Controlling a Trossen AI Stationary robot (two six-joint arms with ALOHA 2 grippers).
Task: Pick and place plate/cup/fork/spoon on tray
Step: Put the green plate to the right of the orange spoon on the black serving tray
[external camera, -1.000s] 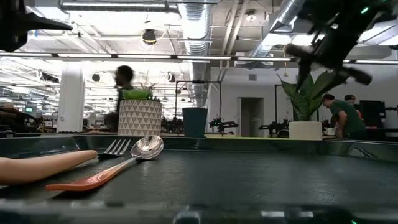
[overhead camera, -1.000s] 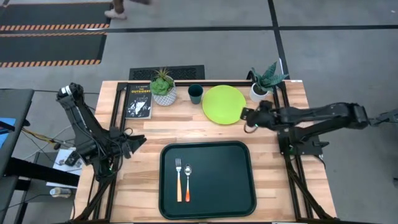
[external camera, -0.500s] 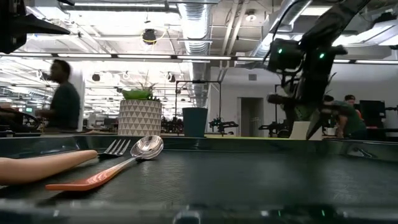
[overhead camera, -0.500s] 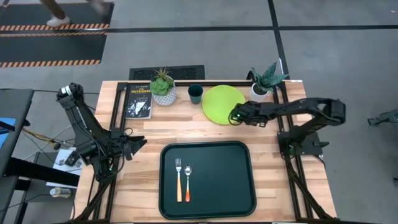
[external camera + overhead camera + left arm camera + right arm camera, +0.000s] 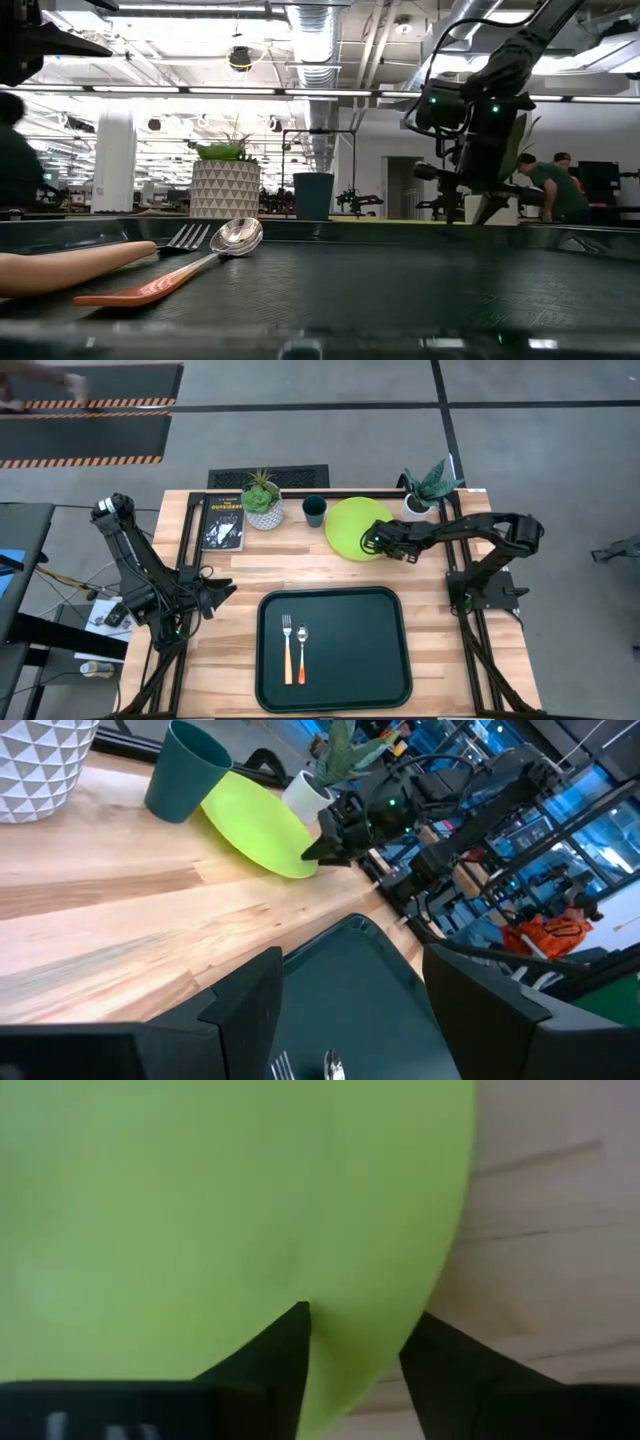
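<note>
Your right claw is spread over the near right edge of the big flat lime-green plate, far on the wooden counter. Slide one finger under, pinch gently, then lift.

Beyond my wooden table I see a grey floor with black mats edged in orange stripes, and across the room a white pillar, ceiling ducts, strip lights and a person at a bench.
</note>
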